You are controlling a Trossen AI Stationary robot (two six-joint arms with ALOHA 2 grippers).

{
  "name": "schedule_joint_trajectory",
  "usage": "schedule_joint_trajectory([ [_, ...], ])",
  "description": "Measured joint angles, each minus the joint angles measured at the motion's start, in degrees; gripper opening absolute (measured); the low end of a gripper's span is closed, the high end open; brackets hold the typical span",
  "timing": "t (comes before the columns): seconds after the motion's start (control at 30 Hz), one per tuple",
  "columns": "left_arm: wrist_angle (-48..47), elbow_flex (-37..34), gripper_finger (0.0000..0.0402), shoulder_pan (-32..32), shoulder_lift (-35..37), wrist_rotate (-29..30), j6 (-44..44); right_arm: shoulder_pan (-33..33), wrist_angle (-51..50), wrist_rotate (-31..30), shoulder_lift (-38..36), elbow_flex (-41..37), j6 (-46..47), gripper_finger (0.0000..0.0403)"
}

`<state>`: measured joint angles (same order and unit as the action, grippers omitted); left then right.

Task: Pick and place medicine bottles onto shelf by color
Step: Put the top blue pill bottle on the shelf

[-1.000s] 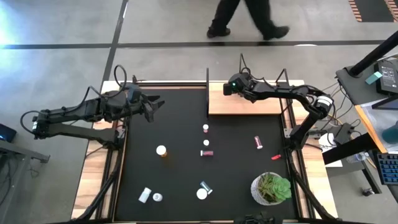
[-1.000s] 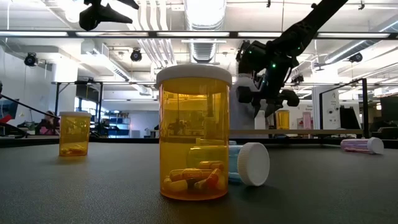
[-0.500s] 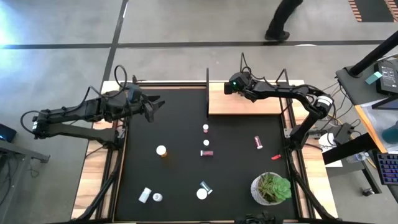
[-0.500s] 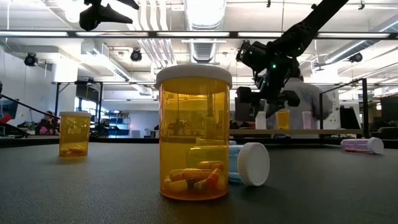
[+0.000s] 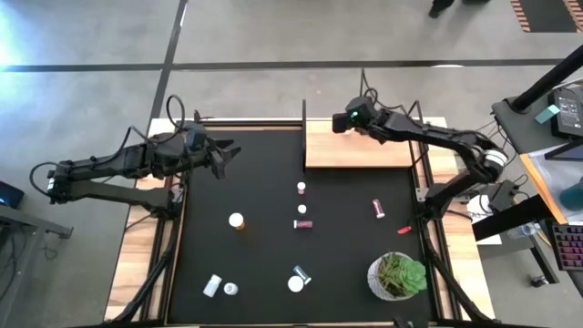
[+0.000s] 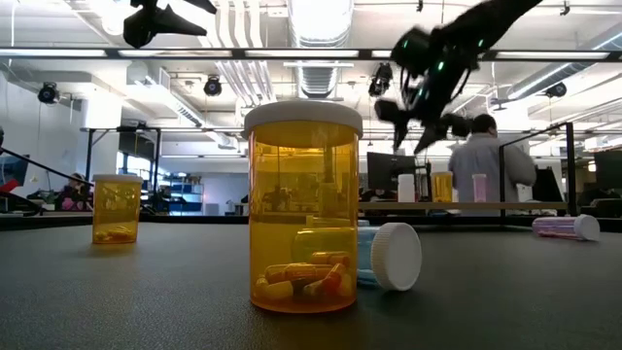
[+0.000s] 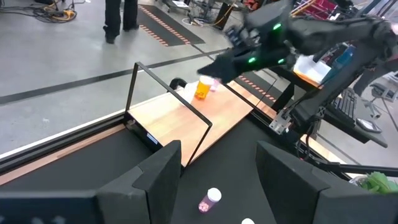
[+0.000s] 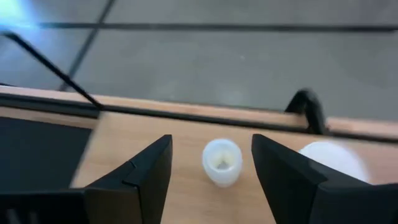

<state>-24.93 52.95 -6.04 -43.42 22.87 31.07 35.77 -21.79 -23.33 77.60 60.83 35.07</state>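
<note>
Here right claw point(image 8: 211, 180) spread apart, empty, above shelf point(image 8: 137, 149); white bottle point(image 8: 221, 162) below between fingers.

the table is seen from straight above in the high view. the low view is set at mat level, close behind an orange bottle point(image 6: 302, 208), facing the room. each wrist view is aimed past its own fingers; the shelf point(image 5: 363, 150) is shared by all four views.
</note>
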Motion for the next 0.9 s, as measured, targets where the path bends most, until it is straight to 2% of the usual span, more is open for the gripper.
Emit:
schedule_joint_trajectory([
  [0.07, 0.0, 0.0, 0.0190, 0.0, -0.1, 0.0, 0.0, -0.9, -0.9, 1.6, -3.4, 0.1, -1.0, 0.0206],
  [0.17, 0.0, 0.0, 0.0190, 0.0, -0.2, 0.0, 0.0, -3.6, -0.8, 7.4, -8.2, 0.0, -2.5, 0.0201],
  [0.3, 0.0, 0.0, 0.0190, 0.0, -0.4, 0.0, 0.0, -10.0, -0.9, 14.4, -12.6, -0.2, -6.2, 0.0196],
  [0.6, 0.0, 0.0, 0.0190, 0.0, -0.5, -0.1, 0.0, -29.7, -0.7, 15.5, -13.7, -2.9, -15.7, 0.0194],
  [0.7, 0.0, 0.0, 0.0190, 0.0, -0.7, -0.4, 0.0, -33.2, -0.5, 15.4, -13.2, -4.4, -16.6, 0.0194],
  [0.9, -0.1, 0.0, 0.0190, 0.0, -1.0, -1.6, 0.0, -36.0, 6.3, 15.8, -10.8, -9.2, -10.0, 0.0196],
])
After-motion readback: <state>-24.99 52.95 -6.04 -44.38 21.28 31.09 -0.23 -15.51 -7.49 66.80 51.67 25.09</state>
